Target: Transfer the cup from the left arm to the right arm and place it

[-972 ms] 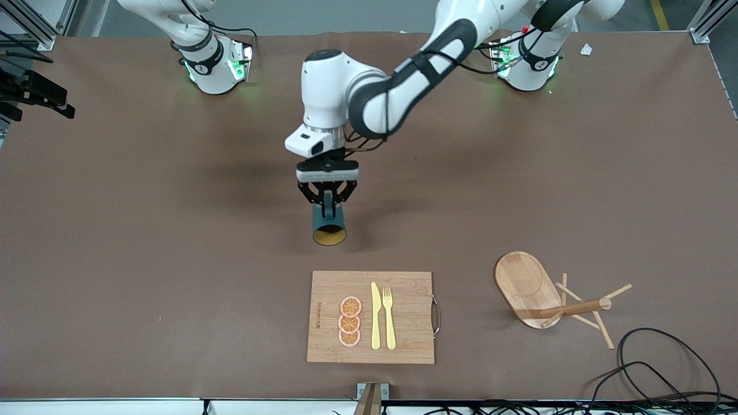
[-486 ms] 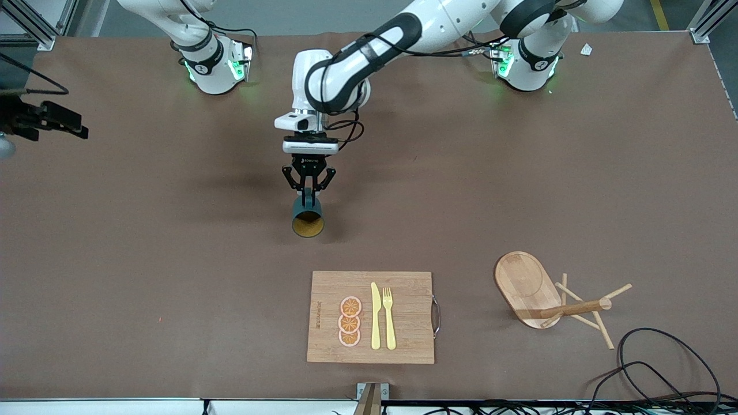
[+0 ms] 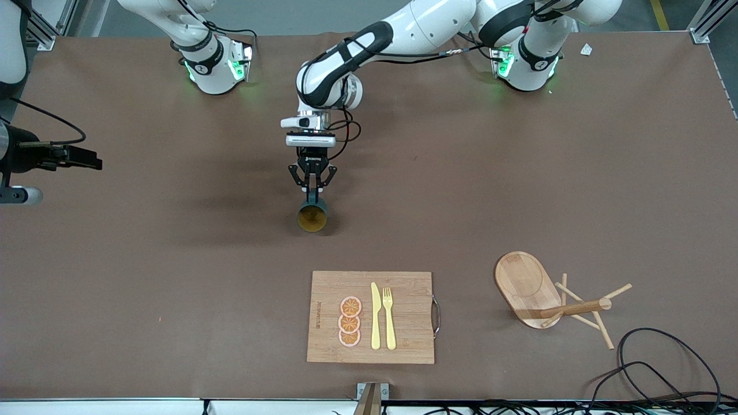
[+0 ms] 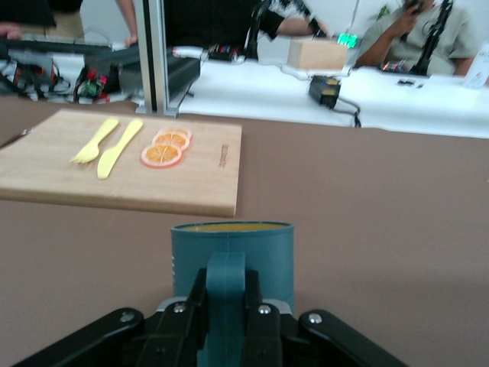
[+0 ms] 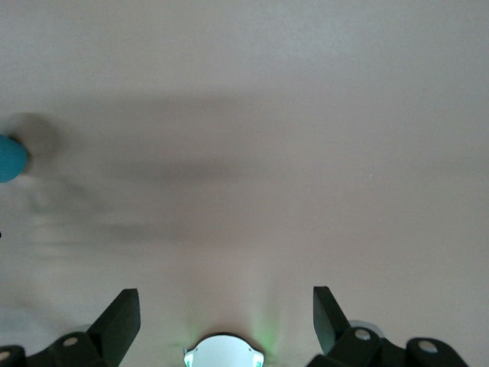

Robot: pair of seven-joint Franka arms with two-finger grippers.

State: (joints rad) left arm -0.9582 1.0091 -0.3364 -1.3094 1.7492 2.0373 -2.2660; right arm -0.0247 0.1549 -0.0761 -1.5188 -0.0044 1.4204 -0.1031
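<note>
Looking down on the brown bench [image 3: 173, 259], we see the left arm stretched from its base to the middle of the bench, its black two-finger end effector [image 3: 312, 185] pointing downward. Its fingers [image 4: 260, 325] are pinched closed on the small side handle of the small dark teal cylindrical cup with an ochre-yellow inside [image 3: 312, 216]. In the left wrist view the same cup [image 4: 232, 258] stands upright just past the fingers, handle toward the camera, yellow rim showing at its top. We cannot tell whether its base touches the bench or hangs just above it.

Nearer to the front camera than the cup lies a rectangular bamboo cutting board [image 3: 403, 314]. On it rest three orange slices [image 3: 350, 321], a pale yellow plastic knife [image 3: 375, 316] and a pale yellow plastic fork [image 3: 389, 318], side by side.

Toward the left arm's end of the bench stands a wooden peg rack with an oval base [image 3: 550, 300], well apart from the board.

The right arm is moving in from its own end, its end effector [image 3: 69, 157] over the bench edge. In the right wrist view its two dark fingers [image 5: 118, 321] stand wide apart, with bare bench and a white robot base between them.
</note>
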